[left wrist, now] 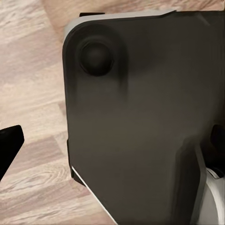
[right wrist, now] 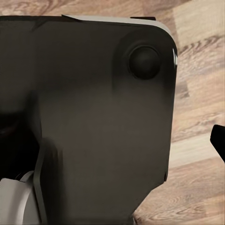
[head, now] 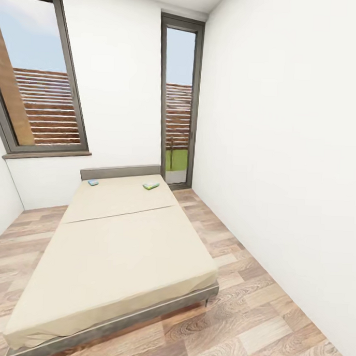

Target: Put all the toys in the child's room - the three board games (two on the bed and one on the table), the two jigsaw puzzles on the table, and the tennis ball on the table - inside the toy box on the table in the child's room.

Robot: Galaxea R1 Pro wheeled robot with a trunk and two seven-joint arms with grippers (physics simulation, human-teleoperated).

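In the head view the bed (head: 118, 248) stretches away from me, with a beige mattress and a grey headboard at its far end. Two board games lie flat on it near the headboard: a small blue one (head: 93, 182) on the left and a green one (head: 150, 185) on the right. Both are far from me. One black fingertip (left wrist: 9, 146) of my left gripper shows over the wood floor beside my dark base (left wrist: 136, 122). One black fingertip (right wrist: 219, 140) of my right gripper shows the same way. The table, toy box, jigsaw puzzles and tennis ball are out of view.
A white wall (head: 293, 152) runs along the right, with a strip of wood-plank floor (head: 245, 305) between it and the bed. A tall narrow window (head: 179, 100) stands behind the headboard and a wide window (head: 40, 79) at the back left. More floor lies left of the bed.
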